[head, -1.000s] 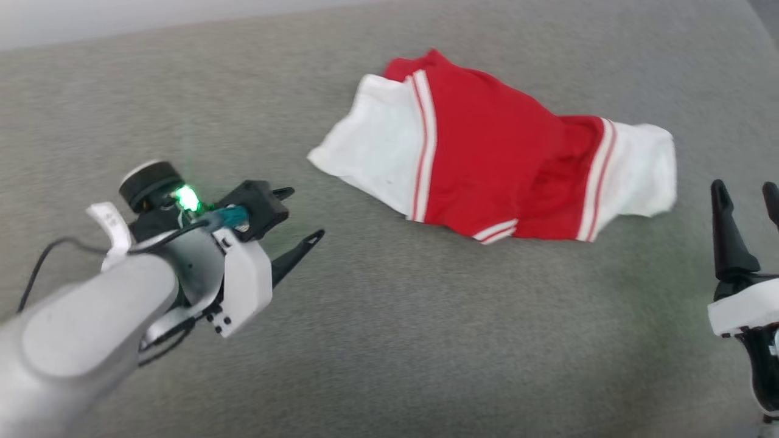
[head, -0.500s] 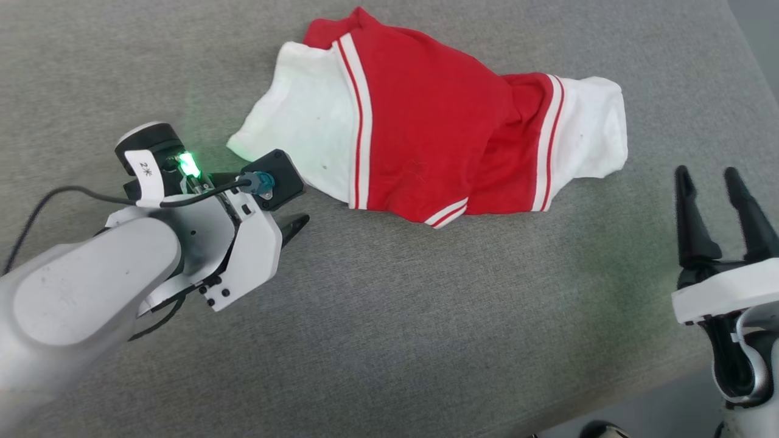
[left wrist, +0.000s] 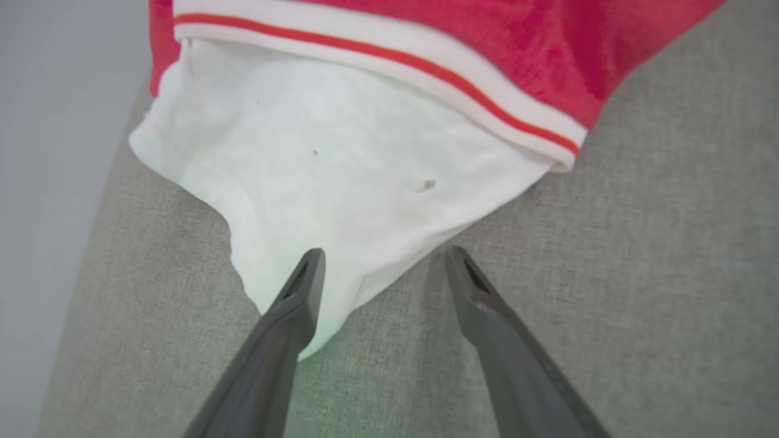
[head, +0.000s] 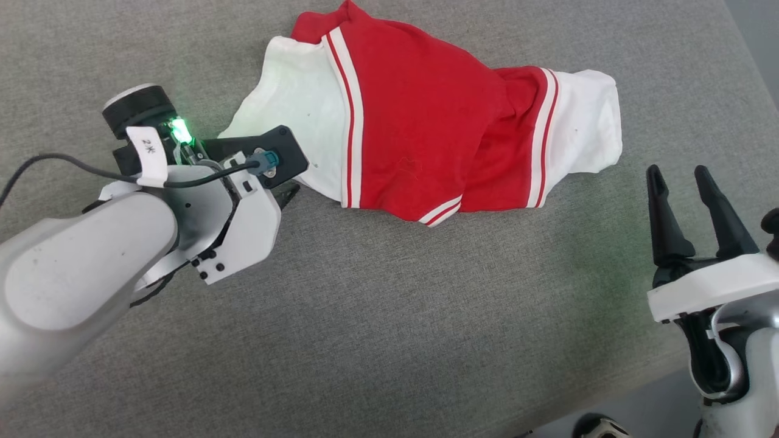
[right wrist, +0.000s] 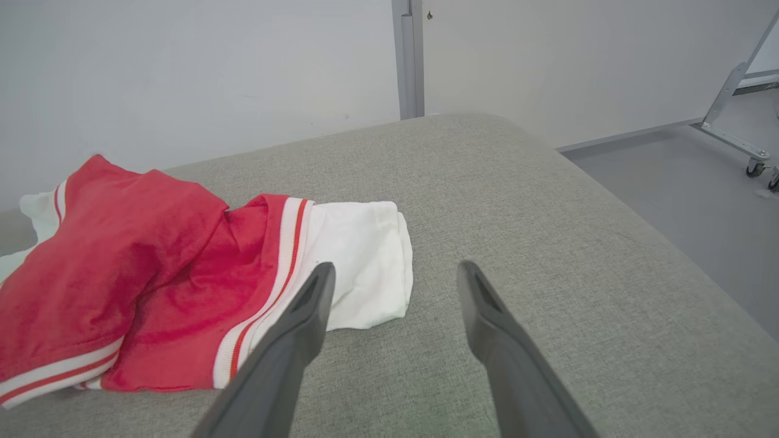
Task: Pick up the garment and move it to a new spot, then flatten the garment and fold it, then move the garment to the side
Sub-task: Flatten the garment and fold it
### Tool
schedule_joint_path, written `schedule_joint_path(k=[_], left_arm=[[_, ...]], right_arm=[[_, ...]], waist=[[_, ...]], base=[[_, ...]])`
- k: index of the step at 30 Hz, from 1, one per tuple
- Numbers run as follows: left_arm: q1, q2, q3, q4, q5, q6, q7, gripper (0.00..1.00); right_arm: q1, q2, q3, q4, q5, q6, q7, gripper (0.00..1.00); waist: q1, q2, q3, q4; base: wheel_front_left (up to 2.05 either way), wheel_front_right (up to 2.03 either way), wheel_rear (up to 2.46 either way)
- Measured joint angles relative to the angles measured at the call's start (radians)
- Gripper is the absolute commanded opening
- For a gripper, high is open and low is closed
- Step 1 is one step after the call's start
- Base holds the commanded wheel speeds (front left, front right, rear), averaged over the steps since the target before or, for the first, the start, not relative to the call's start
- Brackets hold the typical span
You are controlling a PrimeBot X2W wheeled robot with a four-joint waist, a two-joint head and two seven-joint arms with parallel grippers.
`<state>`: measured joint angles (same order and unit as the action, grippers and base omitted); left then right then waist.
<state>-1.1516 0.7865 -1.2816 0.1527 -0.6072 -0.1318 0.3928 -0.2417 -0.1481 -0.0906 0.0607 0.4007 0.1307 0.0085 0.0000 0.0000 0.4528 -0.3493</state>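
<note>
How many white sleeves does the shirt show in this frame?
2. One sleeve lies at the shirt's left end, just ahead of the left gripper; the other sleeve at its right end, to the left of the right gripper. Folds may hide parts.

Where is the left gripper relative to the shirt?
Left side of the head view: the left gripper is open at the near corner of the red shirt's white sleeve, over the cushion.

In the head view, the left gripper (left wrist: 384,254)'s housing is covering one finger and the garment (head: 420,121)'s adjoining sleeve corner.
</note>
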Motion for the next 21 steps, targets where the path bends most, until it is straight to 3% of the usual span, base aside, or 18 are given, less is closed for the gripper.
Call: schedule_joint_path(k=[8, 10, 11, 12, 13, 14, 21], left_arm=[[0.01, -0.003, 0.002, -0.016, 0.02, 0.0, 0.078, 1.0], [0.011, -0.001, 0.004, -0.025, 0.02, 0.0, 0.095, 0.58], [0.012, 0.001, 0.004, -0.03, 0.02, 0.0, 0.101, 0.42], [0.012, 0.003, 0.004, -0.033, 0.02, 0.0, 0.103, 0.42], [0.012, 0.004, 0.004, -0.035, 0.016, 0.0, 0.11, 0.08], [0.012, 0.005, 0.004, -0.038, 0.009, 0.0, 0.114, 0.0], [0.007, 0.009, 0.006, -0.043, -0.007, 0.0, 0.119, 0.0]], right_arm=[[-0.015, 0.008, 0.029, 0.012, 0.004, 0.0, -0.008, 1.0], [-0.016, 0.008, 0.033, 0.015, 0.005, 0.0, -0.009, 1.0], [-0.016, 0.008, 0.036, 0.016, 0.005, 0.0, -0.01, 1.0], [-0.016, 0.008, 0.038, 0.017, 0.007, 0.0, -0.01, 1.0], [-0.017, 0.009, 0.04, 0.019, 0.01, 0.0, -0.012, 1.0], [-0.018, 0.009, 0.04, 0.02, 0.011, 0.0, -0.014, 1.0], [-0.027, -0.002, 0.066, 0.031, 0.009, 0.0, -0.004, 1.0]], waist=[[0.0, 0.0, 0.015, -0.017], [0.0, 0.0, 0.017, -0.021], [0.0, 0.0, 0.019, -0.023], [0.0, 0.0, 0.021, -0.025], [0.0, 0.0, 0.023, -0.027], [0.0, 0.0, 0.025, -0.028], [0.0, 0.0, 0.039, -0.032]], base=[[0.0, 0.0, 0.0], [0.0, 0.0, 0.0], [0.0, 0.0, 0.0], [0.0, 0.0, 0.0], [0.0, 0.0, 0.0], [0.0, 0.0, 0.0], [0.0, 0.0, 0.0]])
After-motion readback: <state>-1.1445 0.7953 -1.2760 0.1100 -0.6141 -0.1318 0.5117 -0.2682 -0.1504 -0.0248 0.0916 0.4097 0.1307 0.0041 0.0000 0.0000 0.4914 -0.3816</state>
